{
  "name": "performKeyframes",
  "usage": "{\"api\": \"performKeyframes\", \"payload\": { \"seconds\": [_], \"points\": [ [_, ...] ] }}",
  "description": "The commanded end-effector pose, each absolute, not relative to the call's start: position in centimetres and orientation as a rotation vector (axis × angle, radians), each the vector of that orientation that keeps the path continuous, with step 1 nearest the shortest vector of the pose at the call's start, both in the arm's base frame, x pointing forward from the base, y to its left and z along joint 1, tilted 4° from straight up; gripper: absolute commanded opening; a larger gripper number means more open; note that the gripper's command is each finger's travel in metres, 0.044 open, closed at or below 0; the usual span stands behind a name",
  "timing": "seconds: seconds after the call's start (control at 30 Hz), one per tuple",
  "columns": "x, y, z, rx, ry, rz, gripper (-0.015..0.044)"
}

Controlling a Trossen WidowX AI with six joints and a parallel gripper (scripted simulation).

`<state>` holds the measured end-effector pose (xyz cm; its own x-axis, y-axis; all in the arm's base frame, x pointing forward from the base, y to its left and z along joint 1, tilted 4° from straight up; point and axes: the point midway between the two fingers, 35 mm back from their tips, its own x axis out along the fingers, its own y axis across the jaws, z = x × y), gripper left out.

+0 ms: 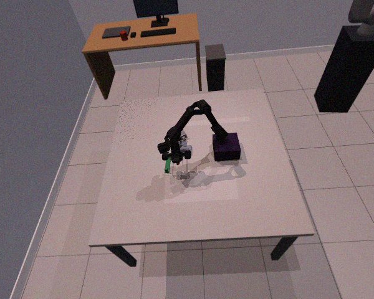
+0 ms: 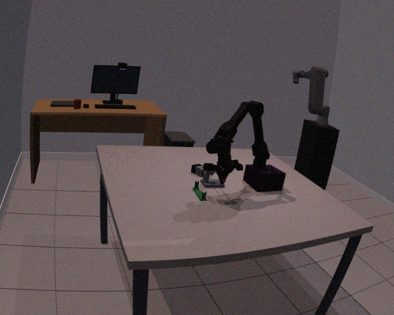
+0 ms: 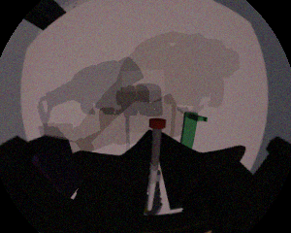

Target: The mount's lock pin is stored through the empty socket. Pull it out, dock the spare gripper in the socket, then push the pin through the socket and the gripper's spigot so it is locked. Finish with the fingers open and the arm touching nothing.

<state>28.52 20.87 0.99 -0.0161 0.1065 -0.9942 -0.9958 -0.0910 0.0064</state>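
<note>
My gripper is shut on the lock pin, a thin grey rod with a red head. The head also shows as a red spot at the fingertips in the top and exterior views. The grey mount stands on the table just behind the fingers, mostly hidden by the arm. The spare gripper, a black and grey body, is at the mount's left. Whether its spigot is seated in the socket, and how the pin's far end lies to the socket, I cannot tell.
A green cradle with two uprights stands empty on the table beside the fingers. The arm's dark purple base block is to the right. The arm's shadow falls across the table in front.
</note>
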Motion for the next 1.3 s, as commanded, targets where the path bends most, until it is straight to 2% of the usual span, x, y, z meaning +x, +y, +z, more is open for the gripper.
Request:
{"api": "performKeyframes", "payload": {
  "seconds": [0.0, 0.37, 1.27],
  "points": [
    [28.5, 20.9, 1.8, -1.189, 1.091, 1.331, 0.0],
    [28.6, 21.0, 1.8, -1.188, 1.097, 1.334, 0.0],
    [35.0, 25.7, 2.7, -1.174, 1.098, 1.32, 0.0]
  ]
}}
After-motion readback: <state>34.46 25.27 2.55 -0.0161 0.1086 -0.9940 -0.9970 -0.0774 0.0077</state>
